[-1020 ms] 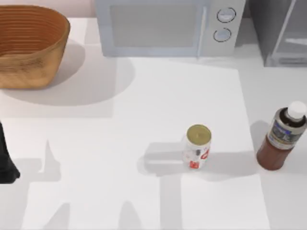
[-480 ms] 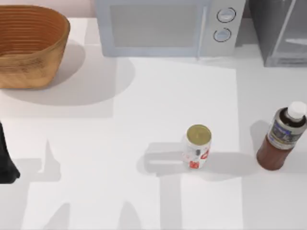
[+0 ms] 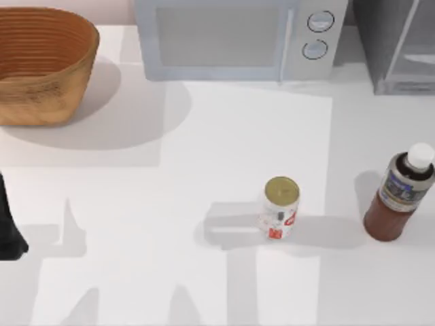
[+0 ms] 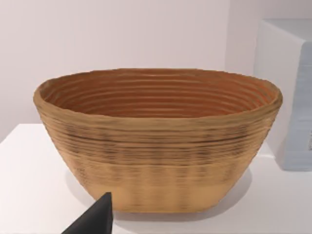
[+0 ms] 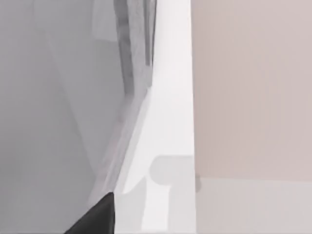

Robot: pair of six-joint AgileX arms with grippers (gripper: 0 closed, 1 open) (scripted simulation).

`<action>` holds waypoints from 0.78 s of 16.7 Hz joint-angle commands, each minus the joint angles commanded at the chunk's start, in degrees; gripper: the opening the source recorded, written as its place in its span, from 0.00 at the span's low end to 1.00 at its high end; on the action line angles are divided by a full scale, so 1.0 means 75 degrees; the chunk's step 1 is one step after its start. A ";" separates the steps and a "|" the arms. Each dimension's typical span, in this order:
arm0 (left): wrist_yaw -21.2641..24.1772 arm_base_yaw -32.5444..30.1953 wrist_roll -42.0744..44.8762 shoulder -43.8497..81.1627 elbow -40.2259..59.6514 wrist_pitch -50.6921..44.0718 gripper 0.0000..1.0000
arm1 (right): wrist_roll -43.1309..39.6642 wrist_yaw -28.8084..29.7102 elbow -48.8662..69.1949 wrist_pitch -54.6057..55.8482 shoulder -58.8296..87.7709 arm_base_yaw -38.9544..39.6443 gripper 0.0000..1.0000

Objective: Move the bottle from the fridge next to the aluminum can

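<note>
1. The white table (image 3: 204, 136) is carrying everything, with the fridge (image 3: 397, 44) standing at its far right corner.
2. The left arm (image 3: 8, 224) is sitting at the left edge; I cannot tell its claw's state.
3. The bottle (image 3: 401, 193) is standing upright, well right of that arm.
4. The aluminum can (image 3: 280, 207) is sitting near the bottle, apart, between it and the arm.

Kitchen counter: microwave (image 3: 234, 37), fridge (image 3: 397, 44), basket (image 3: 44, 64).

The bottle (image 3: 401, 195) stands upright on the table's right side, white cap on, well right of the can (image 3: 279, 208), also upright. The fridge (image 3: 397, 44) occupies the back right corner.
</note>
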 joint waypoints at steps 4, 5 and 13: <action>0.0000 0.0000 0.0000 0.0000 0.0000 0.0000 1.00 | 0.0070 0.0072 -0.0085 0.0072 -0.0062 -0.0001 1.00; 0.0000 0.0000 0.0000 0.0000 0.0000 0.0000 1.00 | 0.0214 0.0214 -0.0140 0.0148 -0.0093 0.0163 1.00; 0.0000 0.0000 0.0000 0.0000 0.0000 0.0000 1.00 | 0.2658 0.2944 -0.1257 0.1511 -0.0785 0.3850 1.00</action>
